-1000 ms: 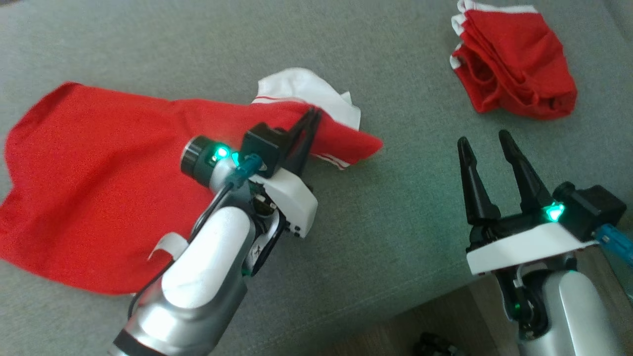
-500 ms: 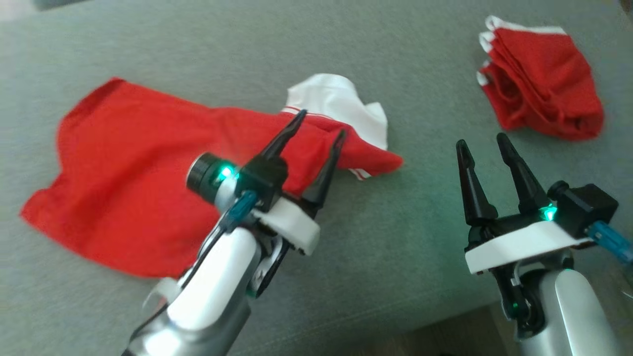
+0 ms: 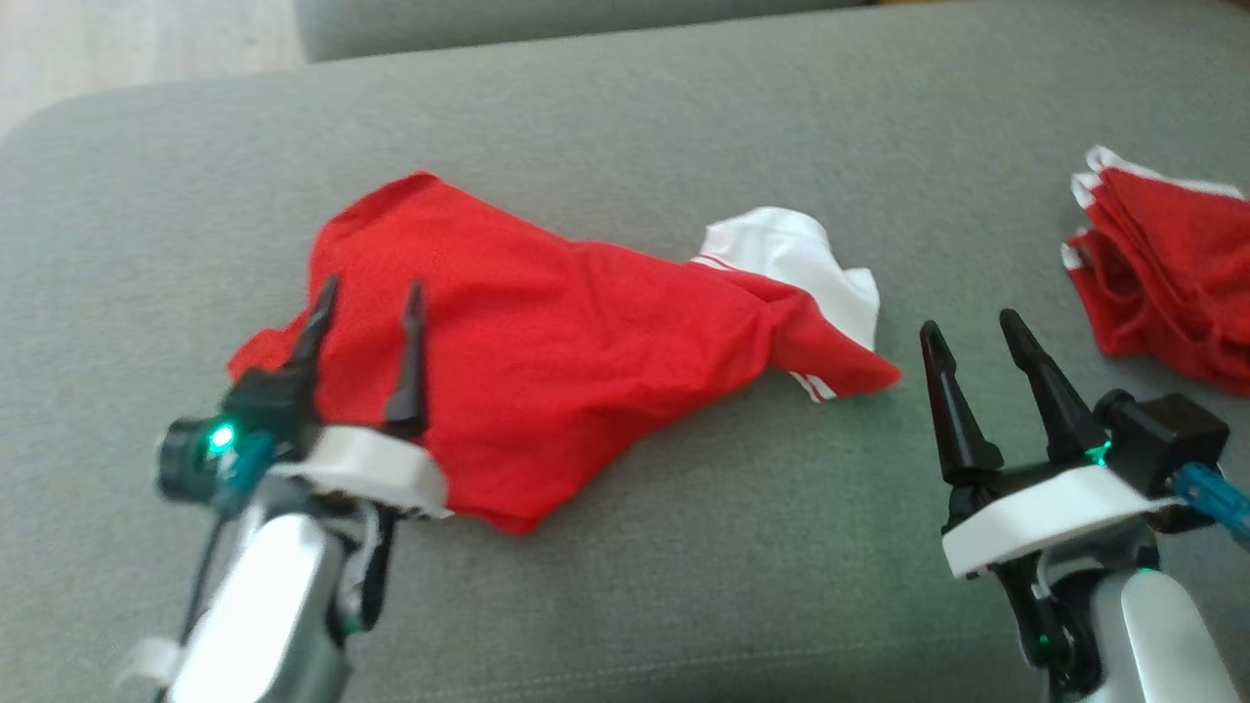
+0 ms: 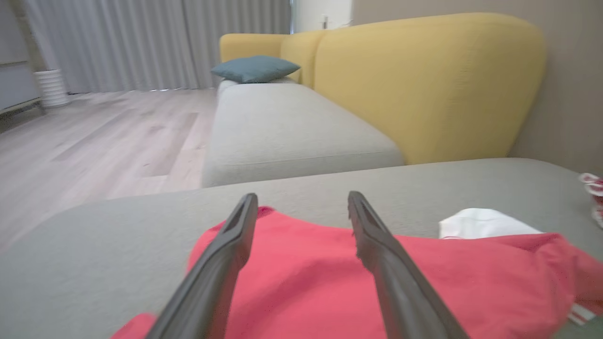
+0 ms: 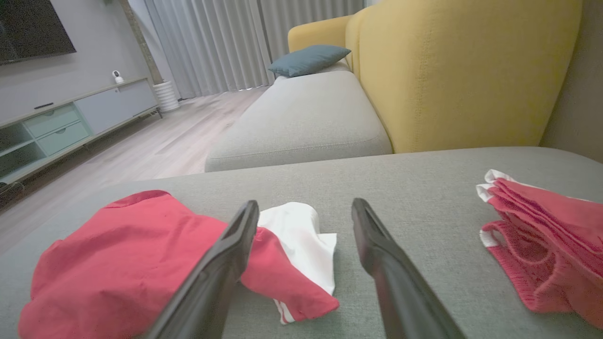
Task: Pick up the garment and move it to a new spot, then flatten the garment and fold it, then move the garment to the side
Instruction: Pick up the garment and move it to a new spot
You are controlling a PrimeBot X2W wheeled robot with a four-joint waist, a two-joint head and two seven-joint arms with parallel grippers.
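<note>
Left pincer [image 3: 373,286] is now hanging spread and empty at the lower left of the head view, over the left edge of the garment [image 3: 547,361]. A second ago it was pinching the sleeve end, so it has let go. The garment is lying rumpled mid-frame on the grey cushion [image 3: 625,127], white sleeve to the right. Right pincer [image 3: 969,324] is waiting agape and empty at lower right. Relocation looks done; flattening is probably starting.

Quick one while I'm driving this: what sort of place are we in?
Most likely a home living room: a yellow-backed sofa with a teal cushion, a low media cabinet below a dark wall screen, and long curtains. The red garment lies on a grey upholstered seat.
</note>
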